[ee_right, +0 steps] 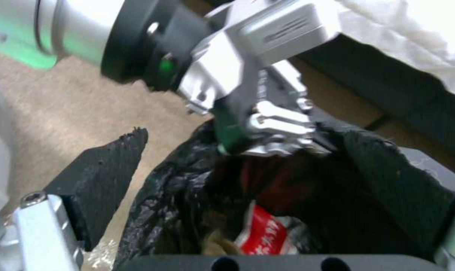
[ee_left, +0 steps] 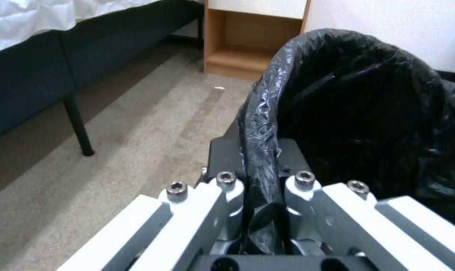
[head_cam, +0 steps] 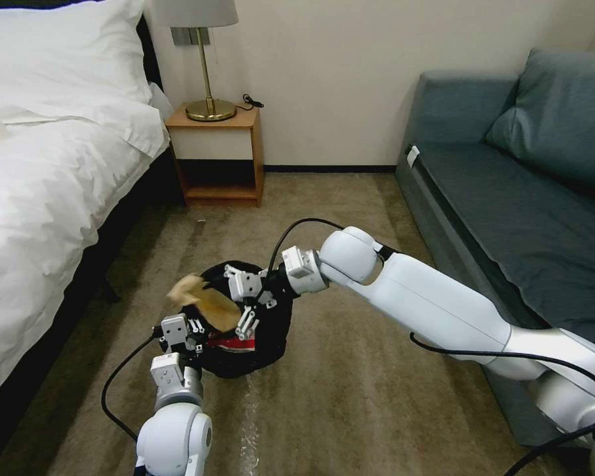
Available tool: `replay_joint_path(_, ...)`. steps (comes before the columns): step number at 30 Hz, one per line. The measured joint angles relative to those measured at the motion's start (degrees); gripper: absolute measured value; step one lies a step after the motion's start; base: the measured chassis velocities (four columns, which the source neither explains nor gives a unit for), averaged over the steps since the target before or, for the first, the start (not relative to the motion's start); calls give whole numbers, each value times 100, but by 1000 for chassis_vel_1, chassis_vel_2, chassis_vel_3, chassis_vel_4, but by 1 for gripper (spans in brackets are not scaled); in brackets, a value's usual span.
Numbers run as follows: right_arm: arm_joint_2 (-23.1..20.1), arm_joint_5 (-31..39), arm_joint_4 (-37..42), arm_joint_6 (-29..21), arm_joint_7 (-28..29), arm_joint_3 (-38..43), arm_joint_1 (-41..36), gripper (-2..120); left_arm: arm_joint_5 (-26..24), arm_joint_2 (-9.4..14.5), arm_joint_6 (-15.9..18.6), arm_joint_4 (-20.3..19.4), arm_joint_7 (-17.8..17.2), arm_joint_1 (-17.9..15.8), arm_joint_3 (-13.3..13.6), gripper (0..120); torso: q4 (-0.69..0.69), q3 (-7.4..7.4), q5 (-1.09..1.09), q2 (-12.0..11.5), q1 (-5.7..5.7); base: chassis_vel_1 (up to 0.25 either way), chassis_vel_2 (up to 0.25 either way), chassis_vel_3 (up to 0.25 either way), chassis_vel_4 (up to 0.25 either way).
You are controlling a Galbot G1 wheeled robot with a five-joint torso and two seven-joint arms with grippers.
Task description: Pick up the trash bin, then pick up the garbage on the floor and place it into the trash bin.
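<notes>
Beige carpet (head_cam: 350, 396), white bed (head_cam: 46, 165), nightstand (head_cam: 218, 155), lamp (head_cam: 205, 59), grey sofa (head_cam: 522, 185).

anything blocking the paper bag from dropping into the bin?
Nothing visible. The paper bag is at the mouth of the trash bin, below the open right tool. The left tool clamps the near rim, off to the side. The red-and-white carton lies low inside.
</notes>
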Motion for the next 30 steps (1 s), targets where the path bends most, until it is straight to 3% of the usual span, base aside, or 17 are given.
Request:
replay_joint_path(9,191,391,-129,-39,-103,495,4,100,-47,0,6,23,-12,-10,-33,5,1,-1,0,0,0,0,0,0,0)
replay_joint_path(15,-74,887,11,-206,435,1253,-139,100,-54,0,-66,211,-3,-83,-84,5,0,-1,1,0,0,0,0,0,0)
replay_joint_path(18,-293,1202,136,-267,1247,1628,-457,100,-68,0,-126,276,63,-121,-99,5,0,-1,1,0,0,0,0,0,0)
replay_joint_path(19,-293,1202,136,-267,1247,1628,-457,100,-68,0,-126,276,63,-121,-99,5,0,-1,1,0,0,0,0,0,0)
replay_joint_path(22,-364,1662,222,-253,3059,2150,-1271,100,-146,1,-192,333,150,-199,-142,5,0,-1,2,0,0,0,0,0,0)
replay_joint_path(23,-364,1662,222,-253,3059,2150,-1271,100,-146,1,-192,333,150,-199,-142,5,0,-1,2,0,0,0,0,0,0)
replay_joint_path(24,-335,1804,226,-228,3648,2295,-1542,100,-177,13,-234,357,202,-230,-157,5,0,0,2,0,0,0,0,0,0)
replay_joint_path(25,-335,1804,226,-228,3648,2295,-1542,100,-177,13,-234,357,202,-230,-157,5,0,0,2,0,0,0,0,0,0)
replay_joint_path(28,-271,2173,168,-17,5331,2602,-2225,100,-302,121,-378,528,404,-403,-201,5,0,-1,0,0,0,0,0,0,0)
replay_joint_path(30,-261,2183,108,98,5654,2651,-2363,100,-355,160,-400,586,440,-464,-208,5,0,0,0,0,0,0,0,0,0)
